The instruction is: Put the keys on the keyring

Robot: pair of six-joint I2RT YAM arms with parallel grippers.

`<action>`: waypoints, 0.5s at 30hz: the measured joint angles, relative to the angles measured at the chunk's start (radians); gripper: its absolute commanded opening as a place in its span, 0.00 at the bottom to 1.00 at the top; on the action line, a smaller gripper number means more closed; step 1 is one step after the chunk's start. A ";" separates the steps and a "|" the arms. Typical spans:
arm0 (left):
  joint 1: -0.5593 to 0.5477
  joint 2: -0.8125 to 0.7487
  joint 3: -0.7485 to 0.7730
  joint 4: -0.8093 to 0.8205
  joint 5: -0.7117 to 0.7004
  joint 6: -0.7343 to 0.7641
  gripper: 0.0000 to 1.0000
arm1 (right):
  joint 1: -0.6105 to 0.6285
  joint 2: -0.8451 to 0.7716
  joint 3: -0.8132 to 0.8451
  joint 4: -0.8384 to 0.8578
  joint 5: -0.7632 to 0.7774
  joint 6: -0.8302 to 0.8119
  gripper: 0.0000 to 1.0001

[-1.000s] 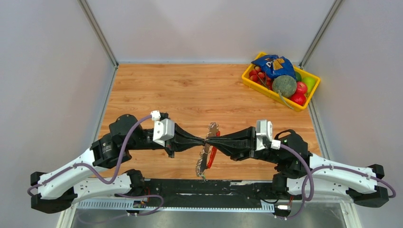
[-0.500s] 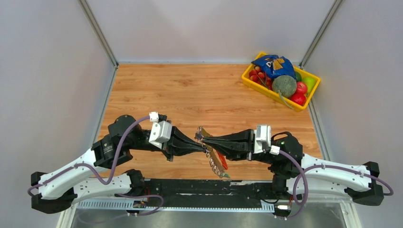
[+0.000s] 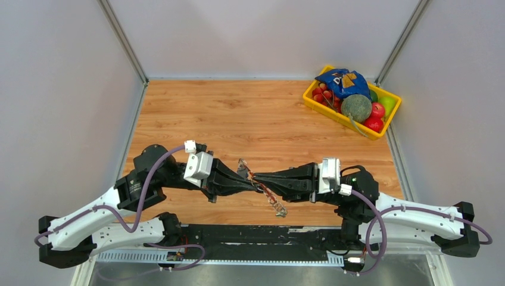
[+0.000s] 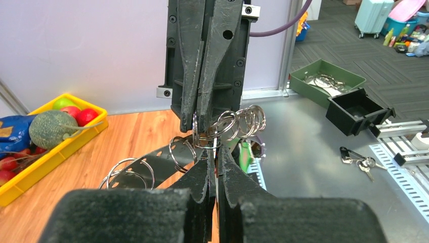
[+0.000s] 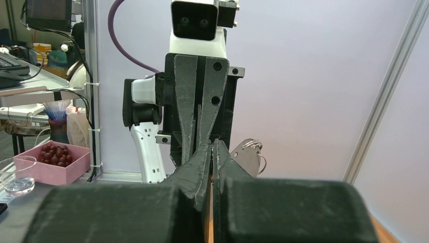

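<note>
The keyring is a dark grey strap (image 3: 269, 196) with holes, a red strip and several silver rings (image 4: 238, 120). It hangs slanted above the wooden table between both grippers. My left gripper (image 3: 252, 181) is shut on the strap just below the rings; its fingertips (image 4: 208, 163) pinch it. My right gripper (image 3: 262, 180) faces it tip to tip and is shut on the ring end (image 4: 201, 132). In the right wrist view my right gripper (image 5: 212, 146) is shut, with a strap end and ring (image 5: 249, 154) behind it. The green tip (image 4: 246, 154) hangs below. No blue-headed or black-headed key shows at the grippers.
A yellow tray (image 3: 315, 101) of fruit and a blue bag stands at the far right corner. In the left wrist view a small bunch of keys (image 4: 357, 161) lies on the grey metal surface, near a green bin (image 4: 328, 81) and a black bin (image 4: 359, 111).
Both grippers have moved only slightly while staying tip to tip. The strap has swung from nearly upright to a slant, top end to the left, lower end to the right.
</note>
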 measured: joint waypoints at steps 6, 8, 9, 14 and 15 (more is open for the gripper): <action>0.000 0.010 0.000 -0.023 -0.017 0.010 0.29 | 0.000 -0.006 0.000 -0.003 -0.005 0.002 0.00; 0.000 0.010 0.000 -0.041 -0.033 0.016 0.34 | 0.000 -0.011 0.000 -0.006 -0.004 0.004 0.00; -0.001 0.010 0.000 -0.050 -0.038 0.019 0.35 | 0.000 -0.012 0.000 -0.007 -0.005 0.004 0.00; -0.001 -0.010 0.001 -0.099 -0.084 0.030 0.41 | 0.000 -0.029 0.000 -0.024 -0.004 0.006 0.00; -0.001 -0.017 0.003 -0.108 -0.092 0.033 0.41 | 0.000 -0.031 0.000 -0.027 -0.004 0.007 0.00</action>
